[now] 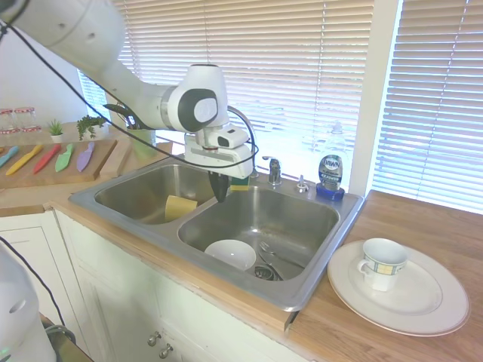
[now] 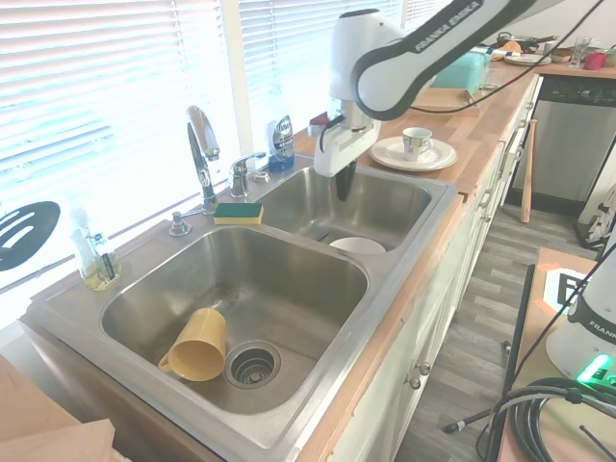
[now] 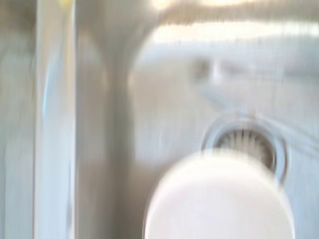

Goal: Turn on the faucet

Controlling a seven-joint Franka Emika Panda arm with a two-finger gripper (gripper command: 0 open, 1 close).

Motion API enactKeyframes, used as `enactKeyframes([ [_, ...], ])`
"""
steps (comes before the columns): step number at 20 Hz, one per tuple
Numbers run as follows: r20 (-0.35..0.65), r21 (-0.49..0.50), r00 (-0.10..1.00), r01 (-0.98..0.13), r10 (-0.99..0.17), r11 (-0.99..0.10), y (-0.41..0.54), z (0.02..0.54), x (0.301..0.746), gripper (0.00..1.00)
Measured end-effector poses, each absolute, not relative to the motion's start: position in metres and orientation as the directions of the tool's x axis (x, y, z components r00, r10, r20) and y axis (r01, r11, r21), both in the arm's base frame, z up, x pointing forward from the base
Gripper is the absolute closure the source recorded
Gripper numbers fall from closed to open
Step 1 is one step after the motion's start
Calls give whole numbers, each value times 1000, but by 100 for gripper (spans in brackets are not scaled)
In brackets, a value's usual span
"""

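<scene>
A: Where is the faucet [image 2: 201, 144] right now?

B: On the back ledge of the sink [image 2: 404, 294], about where the two basins meet. Its arched spout rises beside a short chrome lever handle [image 2: 241, 171], with a yellow-green sponge [image 2: 238, 212] lying just in front and the dish soap bottle [image 2: 280, 142] farther along the ledge.

A: And the end effector [image 2: 343, 185]?

B: It hangs over the basin that holds the white bowl [image 1: 231, 253], pointing down, well apart from the lever. Its fingers look pressed together with nothing between them. The wrist view is blurred and shows only the bowl and the drain.

A: How will the lever handle?

B: It's rigid polished metal on a pivot, so I'd judge it stiff and slippery. Pads could slide off if they pinch it. It's short, so pushing near the free tip gives the most leverage; nudging it with closed fingers seems safer than gripping.

A: Any hazards?

B: The spout stands close to the lever and the soap bottle is nearby, so the approach should come from the basin side. The faucet hasn't been touched yet.
</scene>
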State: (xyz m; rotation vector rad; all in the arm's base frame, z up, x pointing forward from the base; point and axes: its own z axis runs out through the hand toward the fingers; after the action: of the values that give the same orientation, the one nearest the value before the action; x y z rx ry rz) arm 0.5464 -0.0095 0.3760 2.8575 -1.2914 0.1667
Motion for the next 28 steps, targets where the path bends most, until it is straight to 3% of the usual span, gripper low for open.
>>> enactKeyframes([
  [7, 117, -57, 657, -745, -745, -665, 0, 377, 646, 100],
  [13, 135, -66, 640, -756, -756, -651, -5, 382, 701, 100],
  [24, 255, -109, 557, -796, -791, -595, 10, 392, 724, 100],
  [28, 343, -159, 512, -795, -788, -585, 10, 400, 730, 100],
])
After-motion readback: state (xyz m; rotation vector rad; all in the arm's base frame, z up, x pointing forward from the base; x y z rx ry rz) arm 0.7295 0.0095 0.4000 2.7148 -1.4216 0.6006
